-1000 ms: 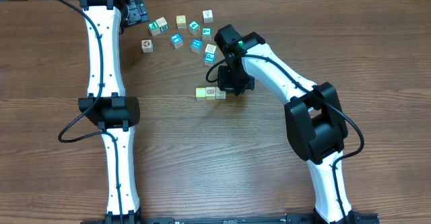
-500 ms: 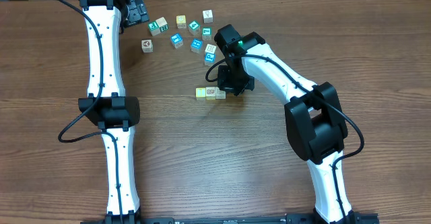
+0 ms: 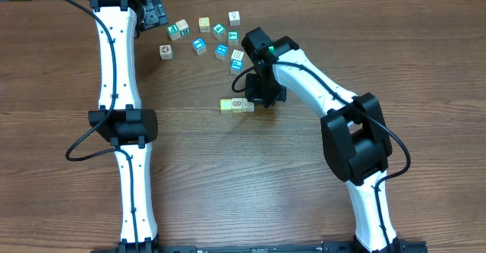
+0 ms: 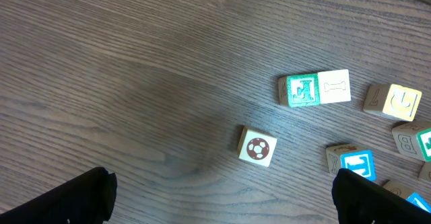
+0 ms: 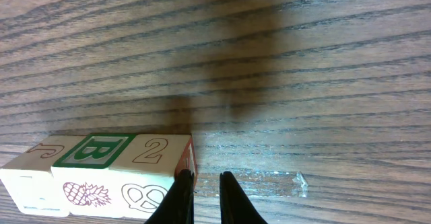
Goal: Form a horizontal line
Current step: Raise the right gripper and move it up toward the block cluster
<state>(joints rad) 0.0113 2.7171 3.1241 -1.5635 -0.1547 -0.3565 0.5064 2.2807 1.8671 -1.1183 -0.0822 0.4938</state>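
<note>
– Roughly midway between the near and far edges of the table (image 3: 61,169), about central from left to right, what lies under the right gripper (image 5: 204,182)?
– The horizontal line (image 3: 238,105): three cubes touching side to side, running left to right. The yellow cube (image 3: 226,105) is at its left end. The wrist view shows a green B cube (image 5: 94,151) in the middle and a cube marked 2 (image 5: 156,150) at the right end.
– And the fingers?
– Drawn nearly together, with only a thin slit of wood showing between them and nothing clamped. One finger (image 5: 182,196) stands right at the outer end of the 2 cube; I cannot tell whether it touches.
– Farther back?
– Loose cubes (image 3: 221,52) lie scattered near the far edge, several with teal faces, apart from the line. A soccer-ball cube (image 4: 257,147) lies alone at the left of that scatter. Beyond it a green-faced cube (image 4: 303,90) and a bone cube (image 4: 335,86) touch side by side.
– The left gripper (image 3: 156,12)?
– By the far edge, left of centre, its fingers spread wide over bare wood beside the scatter, gripping nothing.
</note>
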